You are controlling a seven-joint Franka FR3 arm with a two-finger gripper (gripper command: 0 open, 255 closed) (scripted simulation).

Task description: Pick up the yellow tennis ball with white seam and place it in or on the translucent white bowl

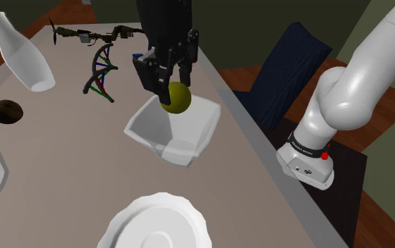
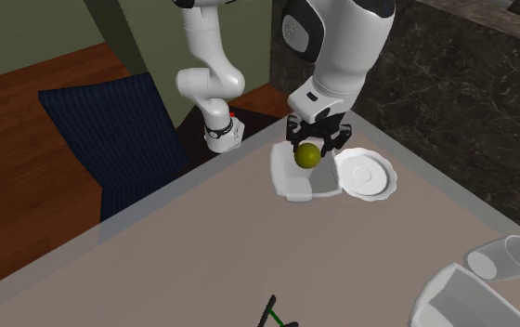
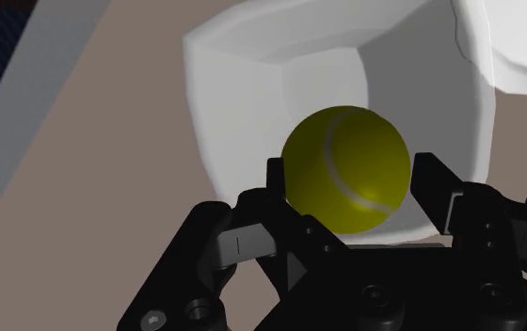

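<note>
The table [image 1: 69,176] carries everything, and the white arm [image 1: 372,63] reaches across it from 3 o'clock in the shoulder view. Its upper links run off the top edge there.

The bowl [image 1: 189,134] stands upright near the edge of the table with nothing inside it. A white plate [image 1: 157,225] lies at 6 o'clock from the bowl, and the picture's bottom edge cuts it off.

The gripper [image 1: 175,79] hangs over the bowl's opening, pointing down. Its fingers [image 3: 277,181] pinch the ball [image 1: 175,98] between their tips, one on each side.

The ball is yellow with a pale seam. It is in the air above the bowl's opening and touches neither wall nor floor.

By my reading, the pick-up and the carry are done. What is left is to let the ball go into the bowl, perhaps after lowering it a little, and then to draw the gripper away.

In the wrist view the ball covers part of the bowl's floor, so what lies under it is hidden. How high the ball hangs above the floor is hard to judge. The contact at the finger on the ball's 3 o'clock side is hard to make out, as a thin sliver may show there.
</note>
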